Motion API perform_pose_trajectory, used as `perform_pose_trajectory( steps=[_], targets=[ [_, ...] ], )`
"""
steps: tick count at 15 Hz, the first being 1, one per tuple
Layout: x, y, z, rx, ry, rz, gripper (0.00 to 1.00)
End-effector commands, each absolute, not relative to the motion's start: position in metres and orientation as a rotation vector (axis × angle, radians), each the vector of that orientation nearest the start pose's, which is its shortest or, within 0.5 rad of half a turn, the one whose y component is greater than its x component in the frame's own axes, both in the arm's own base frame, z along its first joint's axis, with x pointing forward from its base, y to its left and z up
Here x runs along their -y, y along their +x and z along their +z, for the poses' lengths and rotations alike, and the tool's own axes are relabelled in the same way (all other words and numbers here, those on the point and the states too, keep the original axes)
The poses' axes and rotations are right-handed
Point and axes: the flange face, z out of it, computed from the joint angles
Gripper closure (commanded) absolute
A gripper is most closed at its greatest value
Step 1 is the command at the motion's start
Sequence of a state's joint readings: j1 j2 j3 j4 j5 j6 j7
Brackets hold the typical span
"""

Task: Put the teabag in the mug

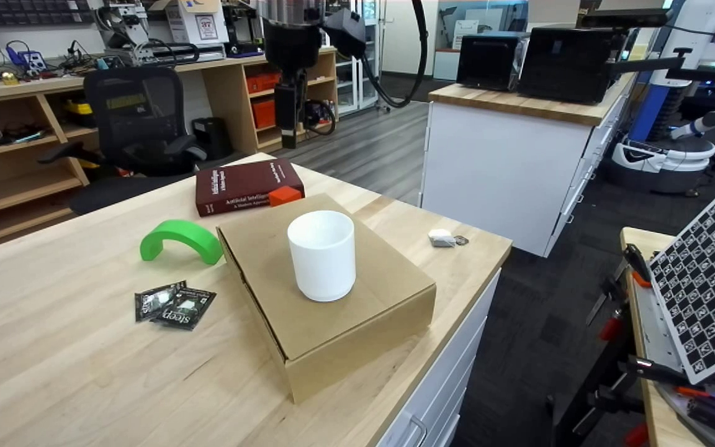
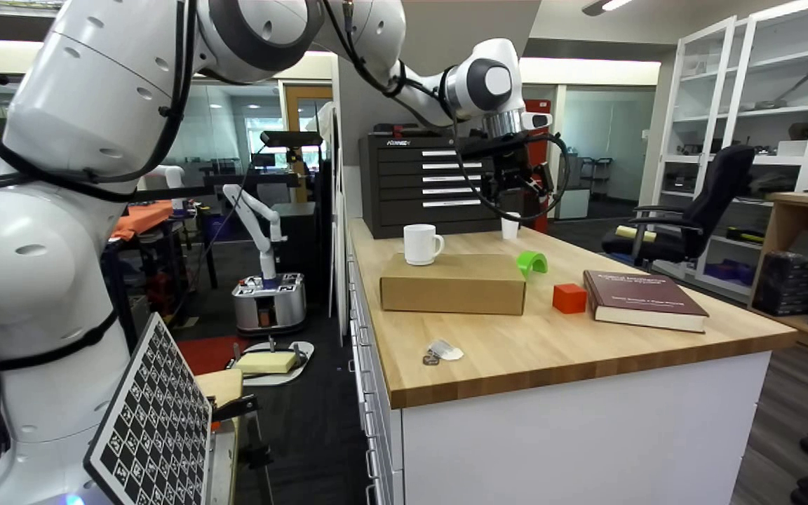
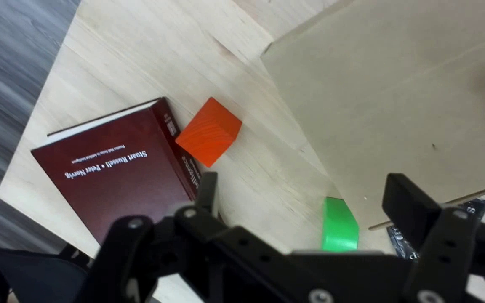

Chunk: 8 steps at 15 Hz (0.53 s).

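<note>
The gripper (image 3: 305, 189) hung high above the bench (image 2: 551, 344), jaws spread wide, open air beneath. Well below it, the mug (image 1: 323, 261) stood upright on the closed box (image 2: 453, 293); I saw its white inner wall, the bottom being hidden. Past the box from the gripper, the teabag (image 1: 441, 238) lay on bare bench, near a corner, just inside the edge.

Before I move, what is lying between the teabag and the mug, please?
Starting at the teabag: a stretch of wooden tabletop, then part of the cardboard box, which carries the mug. This shows in both exterior views.
</note>
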<state>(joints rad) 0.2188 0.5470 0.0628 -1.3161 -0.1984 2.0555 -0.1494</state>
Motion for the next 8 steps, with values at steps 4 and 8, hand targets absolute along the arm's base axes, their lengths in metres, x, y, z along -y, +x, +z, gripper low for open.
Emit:
perform_pose_trajectory(
  steps=[4, 8],
  targets=[
    [-0.163, 0.704, 0.451, 0.499, -3.211, -0.271, 0.0],
    [-0.159, 0.688, 0.451, 0.398, -3.218, -0.119, 0.0]
  ],
)
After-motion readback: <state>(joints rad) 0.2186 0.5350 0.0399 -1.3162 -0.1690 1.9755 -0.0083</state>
